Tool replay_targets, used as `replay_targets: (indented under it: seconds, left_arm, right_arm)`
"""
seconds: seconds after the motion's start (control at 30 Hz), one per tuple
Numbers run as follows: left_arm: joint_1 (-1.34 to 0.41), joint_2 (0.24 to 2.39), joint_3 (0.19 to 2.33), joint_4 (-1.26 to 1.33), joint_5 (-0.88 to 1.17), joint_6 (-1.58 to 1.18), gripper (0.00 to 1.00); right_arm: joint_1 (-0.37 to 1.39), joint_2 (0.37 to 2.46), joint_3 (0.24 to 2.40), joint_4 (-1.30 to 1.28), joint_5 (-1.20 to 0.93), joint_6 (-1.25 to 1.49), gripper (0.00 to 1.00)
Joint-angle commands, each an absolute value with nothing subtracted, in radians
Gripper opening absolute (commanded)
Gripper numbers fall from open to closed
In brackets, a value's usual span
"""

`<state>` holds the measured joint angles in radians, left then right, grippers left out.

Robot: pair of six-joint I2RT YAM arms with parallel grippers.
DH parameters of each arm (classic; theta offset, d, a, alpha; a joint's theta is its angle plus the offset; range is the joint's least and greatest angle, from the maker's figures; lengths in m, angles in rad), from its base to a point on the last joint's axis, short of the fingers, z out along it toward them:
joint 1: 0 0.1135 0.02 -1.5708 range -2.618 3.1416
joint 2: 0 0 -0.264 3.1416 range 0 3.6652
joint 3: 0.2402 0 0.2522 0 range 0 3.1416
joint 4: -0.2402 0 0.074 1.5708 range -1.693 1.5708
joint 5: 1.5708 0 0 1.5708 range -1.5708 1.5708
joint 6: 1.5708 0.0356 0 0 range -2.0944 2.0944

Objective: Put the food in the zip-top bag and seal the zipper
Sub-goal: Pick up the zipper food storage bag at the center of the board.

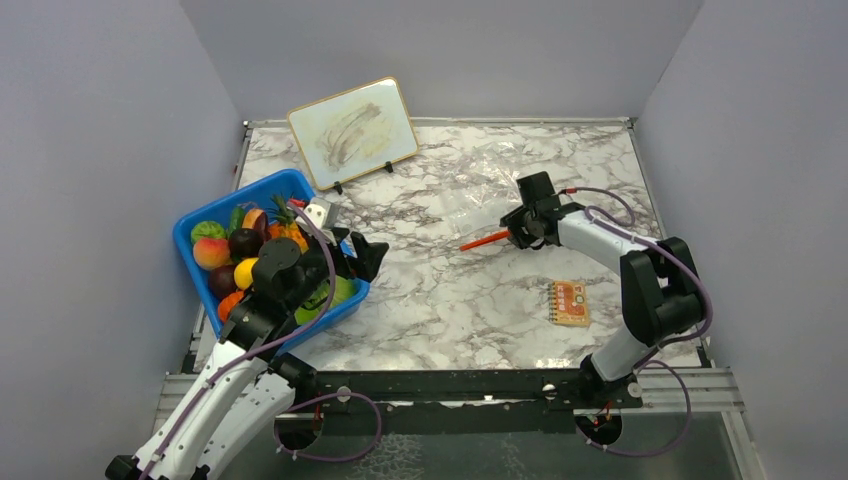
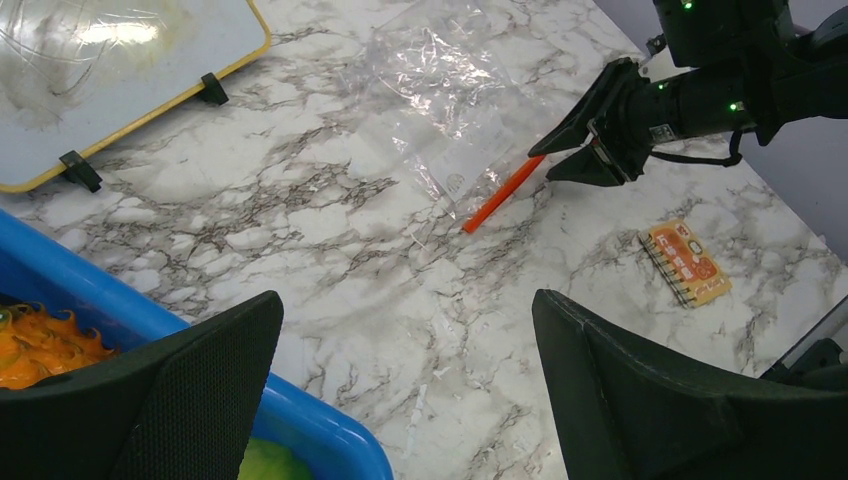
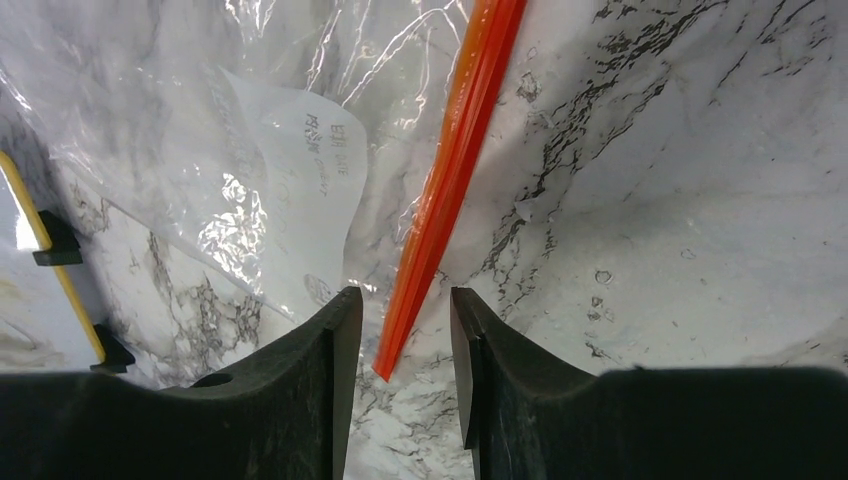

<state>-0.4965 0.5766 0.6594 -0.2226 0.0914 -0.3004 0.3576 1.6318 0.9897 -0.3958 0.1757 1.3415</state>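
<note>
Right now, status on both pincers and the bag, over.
Left pincer open, empty, at blue tub edge. Right pincer open, straddling zipper end. Clear bag flat; food in tub.

One clear zip-top bag (image 1: 470,190), one orange-red zipper (image 1: 485,240), one blue tub (image 1: 262,187), one heap of food (image 1: 212,252) too overlapped to count, one whiteboard (image 1: 352,132), one small spiral notebook (image 1: 568,303), one table (image 1: 440,300)

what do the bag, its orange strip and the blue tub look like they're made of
Bag: thin clear plastic film, glossy; it crinkles and throws glare. Strip: stiffer orange-red plastic, smooth, probably ridged; it lies straight. Tub: hard blue plastic, likely moulded, with a slight sheen on its rim.
</note>
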Motion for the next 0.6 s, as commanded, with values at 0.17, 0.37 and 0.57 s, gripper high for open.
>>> replay_targets:
  seconds: [0.17,0.37,0.57]
  left_arm:
    - [-0.492,0.546,0.643,-0.183,0.135,-0.282,1.0]
    - [-0.492,0.546,0.641,-0.18,0.143,-0.278,1.0]
    - [-0.492,0.545,0.638,-0.179,0.146,-0.275,1.0]
  right_arm:
    - [0.339,1.695,1.0,-0.38,0.233,1.389,0.38]
    - [0.333,1.72,1.0,-0.372,0.251,1.406,0.38]
    - [0.324,1.759,1.005,-0.35,0.264,1.402,0.38]
